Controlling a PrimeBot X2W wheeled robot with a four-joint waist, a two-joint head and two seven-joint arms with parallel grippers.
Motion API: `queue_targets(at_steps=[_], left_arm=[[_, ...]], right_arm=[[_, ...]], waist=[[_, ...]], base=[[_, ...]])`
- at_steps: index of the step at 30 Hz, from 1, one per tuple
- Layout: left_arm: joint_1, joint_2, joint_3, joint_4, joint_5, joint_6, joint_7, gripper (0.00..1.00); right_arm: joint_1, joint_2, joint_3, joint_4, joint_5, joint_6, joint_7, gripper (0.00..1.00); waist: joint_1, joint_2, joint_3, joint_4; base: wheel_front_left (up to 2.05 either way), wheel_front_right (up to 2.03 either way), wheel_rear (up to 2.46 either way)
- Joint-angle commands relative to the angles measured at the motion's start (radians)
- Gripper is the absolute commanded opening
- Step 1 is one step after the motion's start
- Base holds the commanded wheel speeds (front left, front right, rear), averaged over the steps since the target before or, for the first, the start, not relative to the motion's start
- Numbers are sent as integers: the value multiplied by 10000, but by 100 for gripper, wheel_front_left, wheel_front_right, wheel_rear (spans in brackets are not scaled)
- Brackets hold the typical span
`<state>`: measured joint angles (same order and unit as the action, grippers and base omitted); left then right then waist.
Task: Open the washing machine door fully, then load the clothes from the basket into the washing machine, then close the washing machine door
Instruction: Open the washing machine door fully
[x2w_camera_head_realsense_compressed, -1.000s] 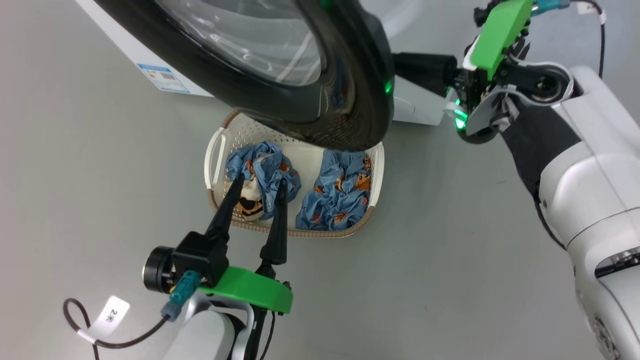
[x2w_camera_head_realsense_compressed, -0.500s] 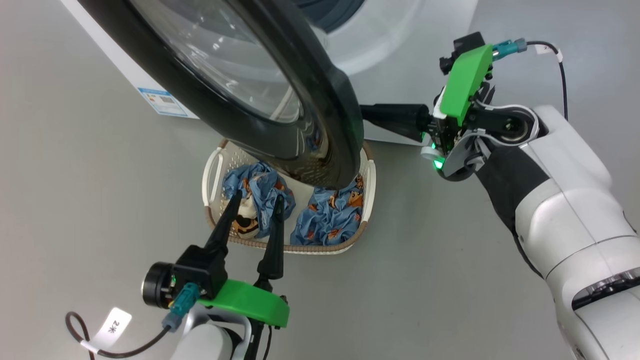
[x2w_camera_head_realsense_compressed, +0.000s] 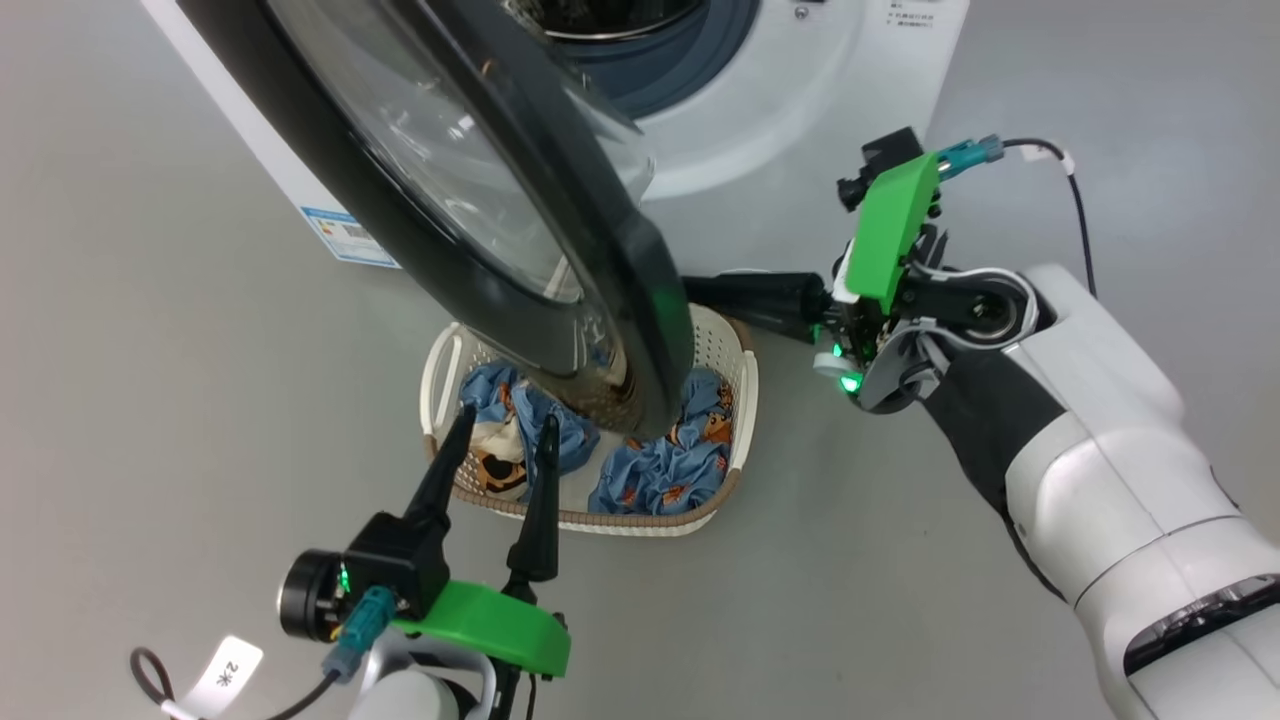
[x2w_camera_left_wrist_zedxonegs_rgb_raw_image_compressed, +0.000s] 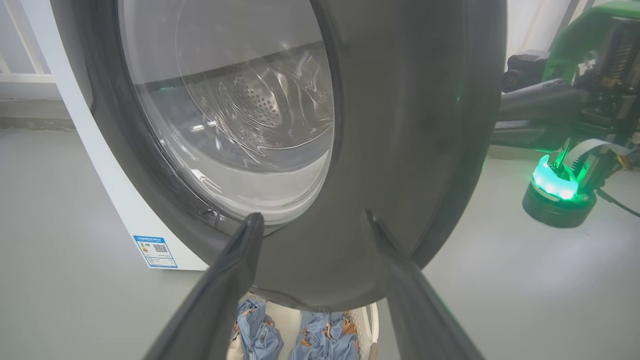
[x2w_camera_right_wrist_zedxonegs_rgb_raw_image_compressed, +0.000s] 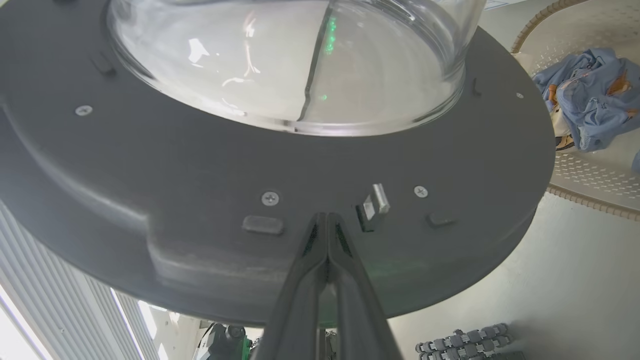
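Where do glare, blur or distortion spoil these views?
Head view: even light, sharp; faint streaks on the door glass. Left wrist view: wide-angle bulges the door, left gripper soft up close, green lamp blooms. Right wrist view: white glare on the glass, right gripper blurred near the lens.

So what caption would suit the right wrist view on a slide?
Shut right fingers at the inner frame of the washing machine door, beside its latch; clothes lie in the basket.

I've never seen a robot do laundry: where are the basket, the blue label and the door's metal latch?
basket (x2w_camera_head_realsense_compressed: 630, 520): head view, front brown rim.
blue label (x2w_camera_head_realsense_compressed: 350, 237): head view, sticker's middle.
metal latch (x2w_camera_right_wrist_zedxonegs_rgb_raw_image_compressed: 377, 200): right wrist view, its shiny tab.
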<state>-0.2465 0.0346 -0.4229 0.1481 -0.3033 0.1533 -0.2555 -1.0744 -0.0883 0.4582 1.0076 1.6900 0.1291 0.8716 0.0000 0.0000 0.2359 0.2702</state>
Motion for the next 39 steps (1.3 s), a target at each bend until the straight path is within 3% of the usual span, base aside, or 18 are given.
queue_targets(at_steps=[1, 19, 27, 34, 39], left_arm=[[29, 156, 346, -177, 142, -44, -63, 100], [292, 156, 340, -252, 183, -38, -63, 100], [420, 156, 509, -213, 224, -24, -63, 100], [732, 156, 751, -59, 354, -44, -63, 100], [994, 156, 1057, -33, 462, -88, -63, 100]], right_arm=[[220, 378, 240, -373, 173, 16, 89, 0], [719, 380, 2340, -957, 1553, 16, -355, 0], [677, 360, 2660, -926, 1779, 16, -828, 0], [1377, -297, 2551, -1681, 1538, 16, -1843, 0], [2351, -1203, 2687, -3221, 527, 16, -3193, 0]], waist=[[0, 0, -89, 49], [0, 0, -419, 253], [0, 0, -662, 161], [0, 0, -1345, -193], [0, 0, -1824, -508]], base=[[0, 0, 0], [0, 0, 0], [0, 0, 0], [0, 0, 0], [0, 0, 0]])
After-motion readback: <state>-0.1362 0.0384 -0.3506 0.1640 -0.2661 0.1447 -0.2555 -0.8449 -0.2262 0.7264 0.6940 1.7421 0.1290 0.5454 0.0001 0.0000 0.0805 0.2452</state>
